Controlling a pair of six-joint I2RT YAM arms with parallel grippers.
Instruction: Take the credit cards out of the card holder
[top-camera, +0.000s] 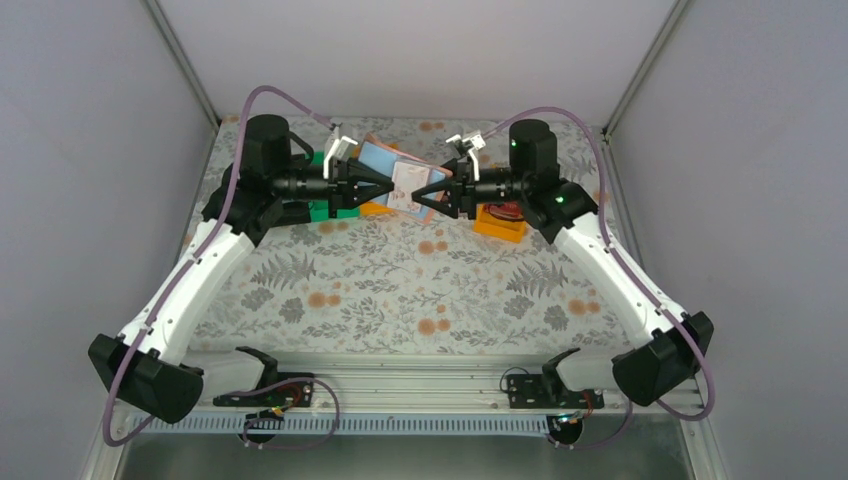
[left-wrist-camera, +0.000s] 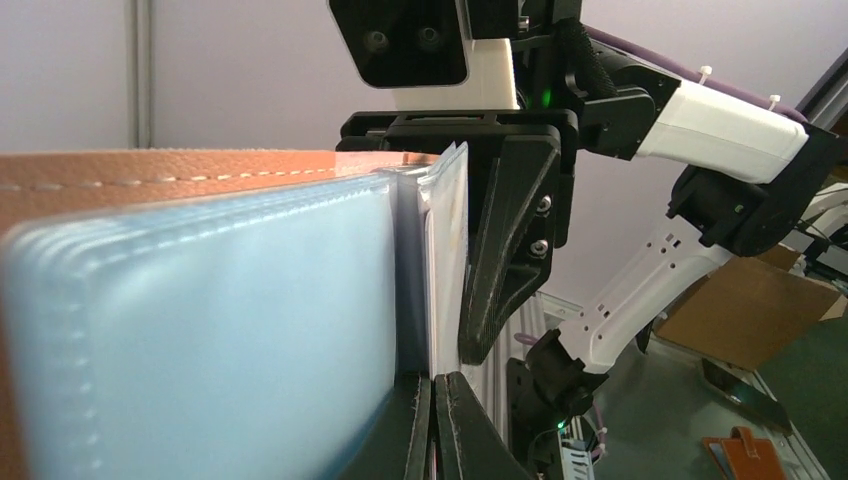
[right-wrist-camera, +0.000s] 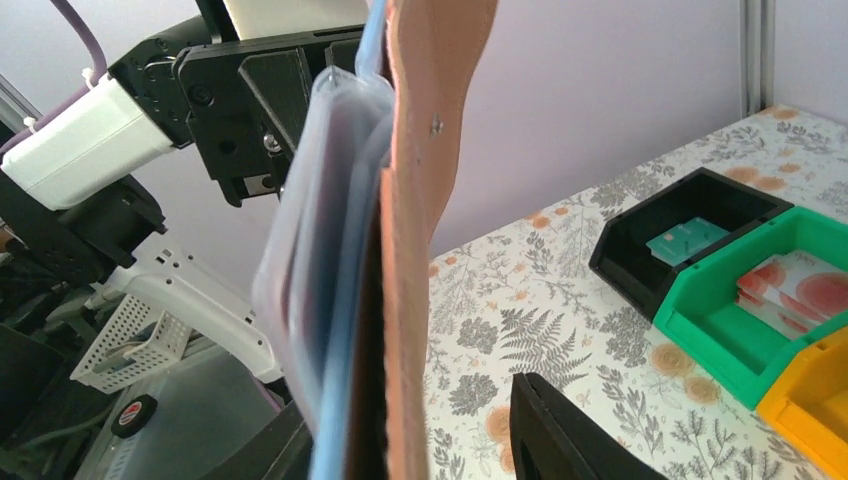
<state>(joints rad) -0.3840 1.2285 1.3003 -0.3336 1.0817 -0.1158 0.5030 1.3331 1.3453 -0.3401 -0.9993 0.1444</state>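
Observation:
The card holder (top-camera: 383, 160) hangs open in the air at the back of the table, between my two grippers. Its brownish-pink cover (left-wrist-camera: 200, 170) and pale blue sleeves (left-wrist-camera: 220, 330) fill the lower left of the left wrist view. My left gripper (left-wrist-camera: 437, 420) is shut on the side edge of a whitish sleeve (left-wrist-camera: 445, 260). My right gripper (right-wrist-camera: 410, 445) is open, its fingers on either side of the holder (right-wrist-camera: 425, 200), and the right finger (right-wrist-camera: 560, 430) stands apart from the cover. A whitish-pink face (top-camera: 410, 185) shows in the holder. A teal credit card (right-wrist-camera: 685, 238) lies in the black bin.
A black bin (right-wrist-camera: 630, 250), a green bin (right-wrist-camera: 720, 330) with whitish-pink cards (right-wrist-camera: 800, 290) and a yellow-orange bin (right-wrist-camera: 815, 400) stand in a row on the floral cloth. From above, an orange bin (top-camera: 498, 222) sits under the right wrist and a green one (top-camera: 330, 207) under the left.

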